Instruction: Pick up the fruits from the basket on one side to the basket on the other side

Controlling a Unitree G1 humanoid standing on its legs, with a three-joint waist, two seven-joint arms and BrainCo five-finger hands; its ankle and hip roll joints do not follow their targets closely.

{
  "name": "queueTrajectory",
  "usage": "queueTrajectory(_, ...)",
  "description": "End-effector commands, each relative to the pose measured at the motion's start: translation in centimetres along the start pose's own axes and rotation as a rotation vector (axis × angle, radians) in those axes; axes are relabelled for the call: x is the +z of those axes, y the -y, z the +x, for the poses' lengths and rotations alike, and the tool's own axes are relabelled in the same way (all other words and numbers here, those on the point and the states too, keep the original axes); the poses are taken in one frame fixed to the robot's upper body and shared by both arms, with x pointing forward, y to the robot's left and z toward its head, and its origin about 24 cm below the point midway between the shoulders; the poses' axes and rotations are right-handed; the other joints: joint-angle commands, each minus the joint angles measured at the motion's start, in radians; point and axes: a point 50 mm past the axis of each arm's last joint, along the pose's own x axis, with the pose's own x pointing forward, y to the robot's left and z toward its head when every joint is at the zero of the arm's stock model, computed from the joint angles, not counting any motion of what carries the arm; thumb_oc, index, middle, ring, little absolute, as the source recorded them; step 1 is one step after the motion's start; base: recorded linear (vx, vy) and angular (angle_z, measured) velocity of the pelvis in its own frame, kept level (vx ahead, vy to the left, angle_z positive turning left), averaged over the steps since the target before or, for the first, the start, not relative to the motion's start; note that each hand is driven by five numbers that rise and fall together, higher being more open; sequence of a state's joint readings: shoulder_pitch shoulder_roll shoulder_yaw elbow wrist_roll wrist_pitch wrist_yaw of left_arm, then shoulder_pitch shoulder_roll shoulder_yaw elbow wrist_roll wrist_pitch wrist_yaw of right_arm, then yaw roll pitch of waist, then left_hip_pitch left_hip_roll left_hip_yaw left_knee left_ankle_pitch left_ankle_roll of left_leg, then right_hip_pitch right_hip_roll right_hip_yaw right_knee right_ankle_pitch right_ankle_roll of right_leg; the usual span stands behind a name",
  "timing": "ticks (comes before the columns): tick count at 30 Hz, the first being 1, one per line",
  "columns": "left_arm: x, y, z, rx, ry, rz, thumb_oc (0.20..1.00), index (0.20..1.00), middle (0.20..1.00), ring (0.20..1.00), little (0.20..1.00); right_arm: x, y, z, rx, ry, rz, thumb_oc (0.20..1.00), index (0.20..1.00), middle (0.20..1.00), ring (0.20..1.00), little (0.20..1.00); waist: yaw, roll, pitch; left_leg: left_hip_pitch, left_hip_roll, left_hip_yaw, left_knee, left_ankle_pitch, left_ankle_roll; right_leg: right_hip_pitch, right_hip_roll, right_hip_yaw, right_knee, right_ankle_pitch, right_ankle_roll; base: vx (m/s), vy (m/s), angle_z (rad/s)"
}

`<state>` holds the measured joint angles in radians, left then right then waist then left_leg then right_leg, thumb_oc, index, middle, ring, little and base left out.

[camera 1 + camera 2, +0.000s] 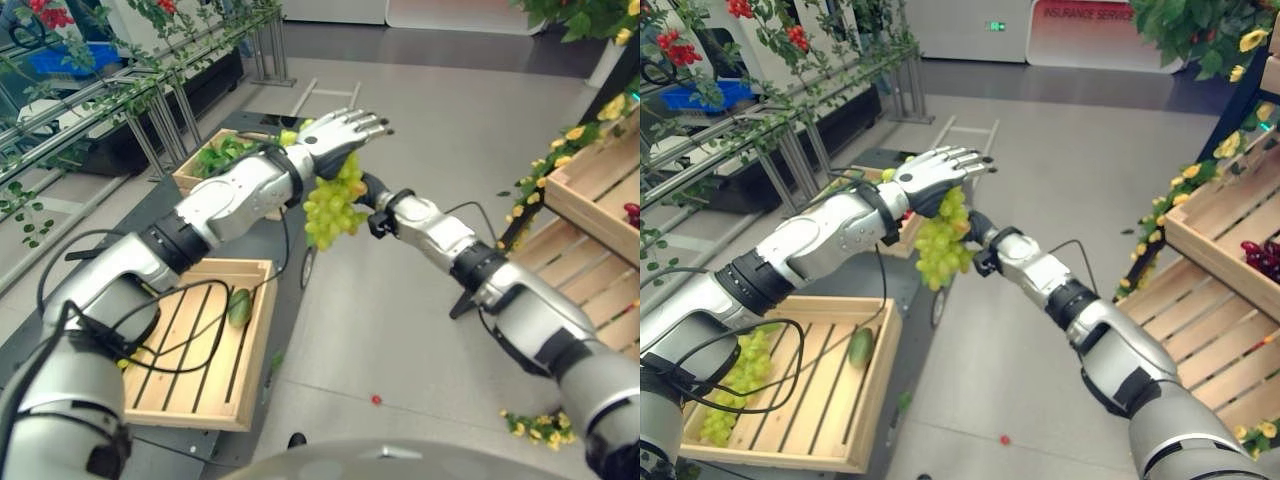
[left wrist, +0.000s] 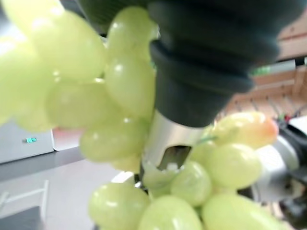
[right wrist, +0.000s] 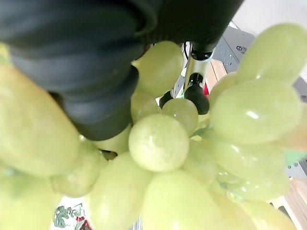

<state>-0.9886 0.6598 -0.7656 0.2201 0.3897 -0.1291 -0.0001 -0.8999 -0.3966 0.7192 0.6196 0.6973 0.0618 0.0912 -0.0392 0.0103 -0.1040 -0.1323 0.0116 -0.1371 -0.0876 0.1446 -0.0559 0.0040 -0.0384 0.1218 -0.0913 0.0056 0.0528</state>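
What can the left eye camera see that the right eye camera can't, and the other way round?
The left eye view alone shows a far wooden crate of green leafy produce. The right eye view alone shows a bunch of green grapes lying in the near wooden slatted crate. Both show the hanging bunch of green grapes between the two hands, the left hand with straight fingers above it, and a green oval fruit in the near crate.

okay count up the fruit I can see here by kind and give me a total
Green grape bunches: 2, one hanging between the two hands, one in the near left crate
Dark red grape bunches: 1, in the right crate
Green oval fruit: 1, in the near left crate
Total: 4
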Motion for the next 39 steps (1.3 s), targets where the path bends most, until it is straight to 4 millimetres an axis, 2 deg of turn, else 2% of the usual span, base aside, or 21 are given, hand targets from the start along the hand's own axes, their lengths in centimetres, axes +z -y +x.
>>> queueTrajectory(1, -0.7, 1.5, -0.2, 0.05, -0.044, -0.239, 1.0, 1.0, 1.0, 1.0, 1.0, 8.7, 2.1, -0.9, -0.053, 0.403, 0.093, 0.2, 0.2, 0.2, 0.2, 0.2, 0.011, -0.024, -0.015, 0.074, -0.037, -0.036, 0.0, -0.177, 0.033, -0.029, -0.021, -0.016, 0.004, 0.001, 0.064, 0.01, 0.013, -0.05)
queueTrajectory(6, -2.8, 3.3, -2.8, 0.044, -0.162, -0.381, 1.0, 1.0, 1.0, 1.0, 1.0, 7.4, 4.2, -2.5, -0.109, 0.392, 0.12, 0.2, 0.2, 0.2, 0.2, 0.2, 0.011, -0.03, -0.013, 0.078, -0.037, -0.029, 0.0, -0.18, 0.035, -0.029, -0.021, -0.012, 0.004, 0.001, 0.065, 0.0, 0.007, -0.03)
queueTrajectory(7, -4.0, 4.2, -4.6, 0.058, -0.228, -0.475, 1.0, 1.0, 1.0, 1.0, 1.0, 7.2, 5.1, -3.4, -0.129, 0.402, 0.126, 0.2, 0.2, 0.2, 0.2, 0.2, 0.012, -0.035, -0.011, 0.078, -0.038, -0.025, 0.0, -0.181, 0.035, -0.031, -0.022, -0.01, 0.004, 0.002, 0.067, 0.0, 0.0, 0.0)
queueTrajectory(9, -4.4, 4.7, -5.5, 0.068, -0.26, -0.518, 1.0, 1.0, 1.0, 1.0, 1.0, 6.9, 5.5, -4.0, -0.138, 0.402, 0.127, 0.2, 0.2, 0.2, 0.2, 0.2, 0.011, -0.036, -0.01, 0.078, -0.037, -0.023, 0.0, -0.181, 0.035, -0.032, -0.023, -0.009, 0.004, 0.003, 0.067, 0.02, 0.007, -0.03)
queueTrajectory(10, -5.2, 6.1, -7.0, 0.097, -0.332, -0.644, 1.0, 1.0, 1.0, 1.0, 1.0, 6.4, 6.4, -4.9, -0.164, 0.395, 0.118, 0.2, 0.2, 0.2, 0.2, 0.2, 0.008, -0.04, -0.008, 0.085, -0.037, -0.019, 0.0, -0.195, 0.039, -0.028, -0.023, -0.005, 0.004, -0.005, 0.068, 0.05, 0.015, -0.1)
queueTrajectory(11, -5.2, 6.2, -7.1, 0.097, -0.333, -0.648, 1.0, 1.0, 1.0, 1.0, 1.0, 6.4, 6.3, -4.9, -0.163, 0.392, 0.118, 0.2, 0.2, 0.2, 0.2, 0.2, 0.008, -0.038, -0.009, 0.087, -0.037, -0.018, 0.0, -0.196, 0.039, -0.026, -0.023, -0.004, 0.004, -0.006, 0.068, 0.06, 0.035, -0.19)
queueTrajectory(12, -5.5, 7.5, -8.8, 0.126, -0.388, -0.75, 1.0, 1.0, 1.0, 1.0, 1.0, 6.0, 7.2, -6.1, -0.192, 0.393, 0.091, 0.2, 0.2, 0.2, 0.2, 0.2, 0.006, -0.04, -0.002, 0.088, -0.038, -0.014, 0.0, -0.197, 0.042, -0.028, -0.024, 0.0, 0.004, -0.005, 0.07, 0.01, 0.025, -0.17)
queueTrajectory(13, -5.5, 7.5, -8.9, 0.125, -0.389, -0.752, 1.0, 1.0, 1.0, 1.0, 1.0, 5.9, 7.1, -6.2, -0.191, 0.39, 0.091, 0.2, 0.2, 0.2, 0.2, 0.2, 0.007, -0.04, -0.004, 0.088, -0.038, -0.014, 0.0, -0.198, 0.042, -0.028, -0.024, 0.0, 0.004, -0.006, 0.07, 0.01, 0.048, -0.16)
queueTrajectory(14, -5.7, 8.6, -10.7, 0.166, -0.442, -0.867, 1.0, 1.0, 1.0, 1.0, 1.0, 5.6, 8.0, -7.5, -0.224, 0.399, 0.074, 0.2, 0.2, 0.2, 0.2, 0.2, 0.003, -0.043, 0.002, 0.089, -0.041, -0.006, 0.0, -0.199, 0.047, -0.031, -0.026, 0.006, 0.004, -0.002, 0.074, 0.0, 0.026, -0.08)
queueTrajectory(15, -5.7, 8.7, -10.8, 0.164, -0.443, -0.869, 1.0, 1.0, 1.0, 1.0, 1.0, 5.5, 8.0, -7.6, -0.223, 0.397, 0.075, 0.2, 0.2, 0.2, 0.2, 0.2, 0.004, -0.042, 0.0, 0.089, -0.041, -0.005, 0.0, -0.199, 0.047, -0.031, -0.026, 0.007, 0.004, -0.002, 0.074, 0.0, 0.059, -0.09)
queueTrajectory(16, -5.5, 9.5, -12.0, 0.236, -0.48, -0.987, 1.0, 1.0, 1.0, 1.0, 1.0, 5.2, 8.9, -9.1, -0.28, 0.41, 0.041, 0.2, 0.2, 0.2, 0.2, 0.2, -0.004, -0.043, 0.008, 0.088, -0.045, 0.003, 0.001, -0.201, 0.053, -0.037, -0.03, 0.017, 0.004, 0.003, 0.078, 0.0, 0.036, -0.1)
queueTrajectory(22, -4.1, 10.0, -13.2, 0.376, -0.472, -1.169, 1.0, 1.0, 1.0, 1.0, 1.0, 3.9, 9.9, -12.8, -0.449, 0.449, -0.037, 0.2, 0.2, 0.2, 0.2, 0.2, -0.021, -0.043, 0.023, 0.085, -0.061, 0.028, 0.004, -0.209, 0.074, -0.061, -0.042, 0.057, 0.004, 0.023, 0.09, -0.01, 0.059, -0.2)
queueTrajectory(23, -3.5, 10.3, -13.4, 0.417, -0.465, -1.229, 1.0, 1.0, 1.0, 1.0, 1.0, 2.9, 9.8, -13.8, -0.504, 0.451, -0.038, 0.2, 0.2, 0.2, 0.2, 0.2, -0.032, -0.042, 0.033, 0.083, -0.068, 0.042, 0.006, -0.212, 0.083, -0.073, -0.045, 0.079, 0.005, 0.034, 0.099, -0.03, 0.064, -0.35)
queueTrajectory(28, -2.9, 10.2, -13.5, 0.462, -0.45, -1.266, 1.0, 1.0, 1.0, 1.0, 1.0, 1.3, 9.7, -15.3, -0.582, 0.437, -0.029, 0.2, 0.2, 0.2, 0.2, 0.2, -0.042, -0.043, 0.044, 0.077, -0.076, 0.079, 0.007, -0.214, 0.092, -0.104, -0.048, 0.124, 0.006, 0.055, 0.119, -0.05, 0.056, -0.47)
queueTrajectory(30, -2.6, 10.1, -13.9, 0.497, -0.444, -1.278, 1.0, 1.0, 1.0, 1.0, 1.0, -1.0, 9.7, -16.8, -0.673, 0.4, -0.011, 0.2, 0.2, 0.2, 0.2, 0.2, -0.081, -0.041, 0.068, 0.064, -0.076, 0.137, 0.007, -0.213, 0.097, -0.157, -0.045, 0.169, 0.008, 0.094, 0.147, -0.14, 0.046, -0.66)
queueTrajectory(31, -2.6, 10.1, -14.0, 0.497, -0.445, -1.277, 1.0, 1.0, 1.0, 1.0, 1.0, -1.0, 9.7, -16.8, -0.673, 0.4, -0.01, 0.2, 0.2, 0.2, 0.2, 0.2, -0.076, -0.043, 0.066, 0.063, -0.075, 0.143, 0.007, -0.214, 0.097, -0.16, -0.044, 0.174, 0.008, 0.096, 0.147, -0.13, 0.001, -0.84)
queueTrajectory(32, -2.8, 9.9, -14.4, 0.508, -0.454, -1.27, 1.0, 1.0, 1.0, 1.0, 1.0, -1.3, 9.5, -17.0, -0.678, 0.397, -0.011, 0.2, 0.2, 0.2, 0.2, 0.2, -0.076, -0.044, 0.077, 0.063, -0.065, 0.169, 0.009, -0.215, 0.097, -0.176, -0.039, 0.165, 0.011, 0.102, 0.149, -0.11, -0.075, -1.13)
queueTrajectory(33, -3.2, 9.6, -15.4, 0.541, -0.477, -1.249, 1.0, 1.0, 1.0, 1.0, 1.0, -2.1, 8.9, -17.0, -0.674, 0.385, 0.009, 0.2, 0.2, 0.2, 0.2, 0.2, -0.065, -0.045, 0.094, 0.065, -0.035, 0.22, 0.013, -0.222, 0.089, -0.196, -0.051, 0.053, 0.013, 0.1, 0.142, -0.13, -0.084, -1.38)
queueTrajectory(34, -3.3, 9.5, -15.4, 0.542, -0.478, -1.248, 1.0, 1.0, 1.0, 1.0, 1.0, -2.1, 8.9, -17.0, -0.673, 0.386, 0.01, 0.2, 0.2, 0.2, 0.2, 0.2, -0.066, -0.047, 0.093, 0.061, -0.036, 0.221, 0.012, -0.215, 0.087, -0.2, -0.051, 0.054, 0.012, 0.106, 0.141, -0.06, -0.1, -1.56)
queueTrajectory(37, -3.4, 9.4, -16.8, 0.581, -0.508, -1.241, 1.0, 1.0, 1.0, 1.0, 1.0, -3.2, 8.4, -17.1, -0.676, 0.357, 0.033, 0.2, 0.2, 0.2, 0.2, 0.2, -0.056, -0.062, 0.102, 0.095, -0.012, 0.304, 0.016, -0.223, 0.071, -0.198, -0.076, -0.106, 0.014, 0.113, 0.117, 0.07, -0.065, -0.89)
queueTrajectory(39, -3.3, 9.5, -17.0, 0.586, -0.511, -1.248, 1.0, 1.0, 1.0, 1.0, 1.0, -3.4, 8.4, -17.3, -0.679, 0.35, 0.032, 0.2, 0.2, 0.2, 0.2, 0.2, -0.054, -0.064, 0.104, 0.108, -0.009, 0.317, 0.015, -0.226, 0.066, -0.185, -0.077, -0.125, 0.009, 0.107, 0.114, 0.07, -0.084, -0.83)
